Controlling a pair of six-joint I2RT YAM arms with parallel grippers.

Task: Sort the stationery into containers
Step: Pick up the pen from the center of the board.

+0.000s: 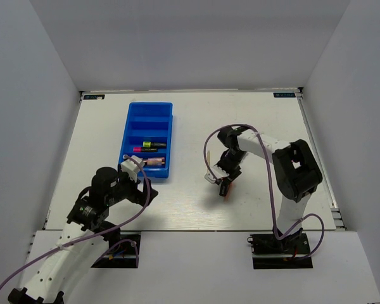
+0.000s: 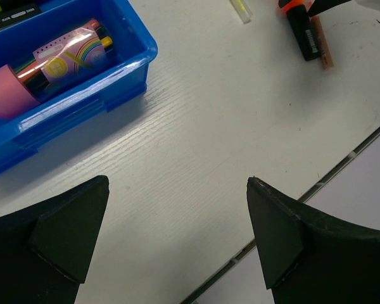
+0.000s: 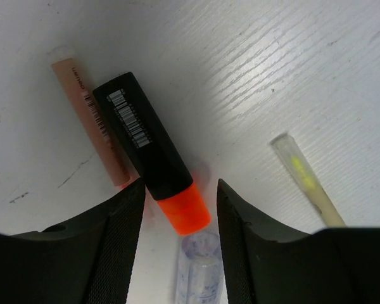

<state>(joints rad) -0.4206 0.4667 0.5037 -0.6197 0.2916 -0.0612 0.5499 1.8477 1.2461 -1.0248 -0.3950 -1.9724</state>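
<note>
On the left of the table, a blue tray (image 1: 149, 118) holds a few pens in its near compartments. Just beside its near right corner, the left gripper (image 2: 177, 190) hovers over bare table, fingers spread and empty. To the right, the right gripper (image 3: 179, 190) has its fingers spread on either side of the orange tip of a black highlighter (image 3: 145, 142), with a thin peach stick (image 3: 94, 123) close alongside. Gripping the highlighter's black barrel, right beside the stick, would probably give a steadier hold.
</note>
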